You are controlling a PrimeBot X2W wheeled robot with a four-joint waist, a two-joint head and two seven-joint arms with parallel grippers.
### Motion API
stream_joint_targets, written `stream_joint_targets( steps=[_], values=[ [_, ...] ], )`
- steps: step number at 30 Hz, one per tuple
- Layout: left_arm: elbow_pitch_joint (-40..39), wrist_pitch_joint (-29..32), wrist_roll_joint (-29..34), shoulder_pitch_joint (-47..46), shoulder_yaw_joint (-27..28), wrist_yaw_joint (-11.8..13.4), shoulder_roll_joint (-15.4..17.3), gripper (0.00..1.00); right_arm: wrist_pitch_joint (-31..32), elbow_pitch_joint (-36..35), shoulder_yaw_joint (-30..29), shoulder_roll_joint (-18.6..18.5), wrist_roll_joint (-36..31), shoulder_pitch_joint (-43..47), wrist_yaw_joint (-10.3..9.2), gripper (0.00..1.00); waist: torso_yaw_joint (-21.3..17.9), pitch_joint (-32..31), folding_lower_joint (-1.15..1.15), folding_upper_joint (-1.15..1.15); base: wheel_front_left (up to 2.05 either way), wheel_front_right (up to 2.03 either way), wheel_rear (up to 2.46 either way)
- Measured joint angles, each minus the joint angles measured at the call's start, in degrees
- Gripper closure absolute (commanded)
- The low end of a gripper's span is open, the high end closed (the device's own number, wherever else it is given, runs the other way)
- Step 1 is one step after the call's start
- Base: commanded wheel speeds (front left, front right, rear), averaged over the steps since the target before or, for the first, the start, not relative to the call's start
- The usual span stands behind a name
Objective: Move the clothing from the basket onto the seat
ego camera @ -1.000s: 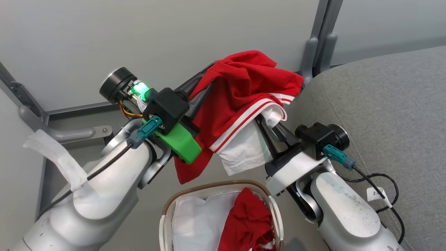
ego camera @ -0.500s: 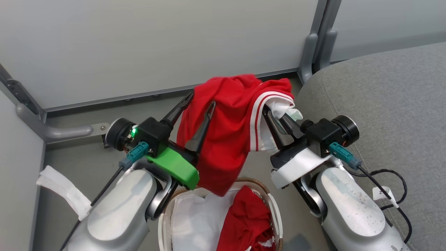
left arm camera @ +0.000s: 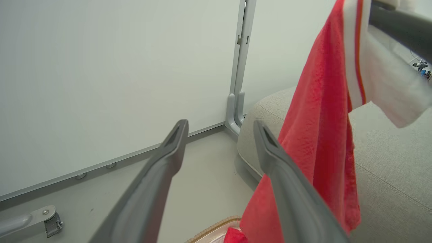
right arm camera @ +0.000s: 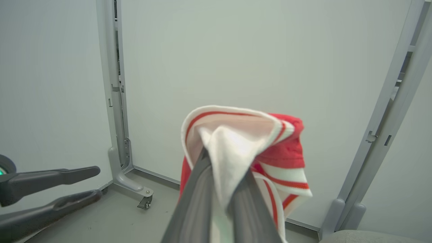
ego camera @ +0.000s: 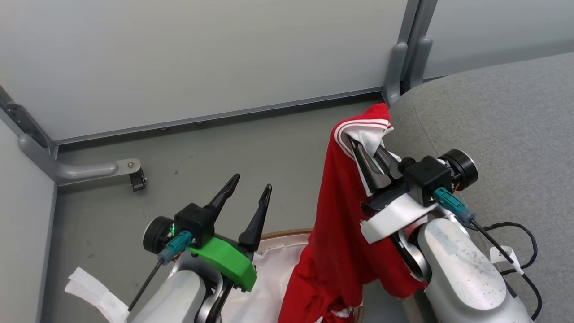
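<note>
Letting go of the red garment (ego camera: 341, 211), the left end effector (ego camera: 252, 181) has dropped back and down to hover above the far-left rim of the basket (ego camera: 282, 234), its two fingers spread apart and holding nothing. Half a second ago both arms carried the garment. It now hangs from the right end effector (ego camera: 365, 150) alone, and has swung right to just beside the rounded edge of the grey seat (ego camera: 493, 125). The right wrist view shows that end effector clenched on a fold of white-and-red striped trim (right arm camera: 236, 141). From there the cloth falls in a long drape to the basket's right side, where it merges with more red fabric (ego camera: 314, 305) beside the white liner (ego camera: 269, 278). Where one piece ends and the other begins cannot be told. The left wrist view shows the garment (left arm camera: 317, 135) in front of the seat's edge, not yet on it. By the look of it, the first piece is midway through its transfer. One arm must now lift it clear and over the cushion, and the trailing hem could catch the rim or drag the remaining clothing out.
</note>
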Motion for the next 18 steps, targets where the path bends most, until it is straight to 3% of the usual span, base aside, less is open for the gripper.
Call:
stream_joint_targets(
  steps=[18],
  values=[
    [0.09, -0.16, 7.38, 5.46, 5.79, -2.96, -3.77, 0.0, 0.0, -0.96, -3.11, -0.91, -1.29, -0.85, 0.0, 1.0, -3.18, 0.9, 0.0, 0.0, 0.0, 0.0, 0.0]
  ],
)
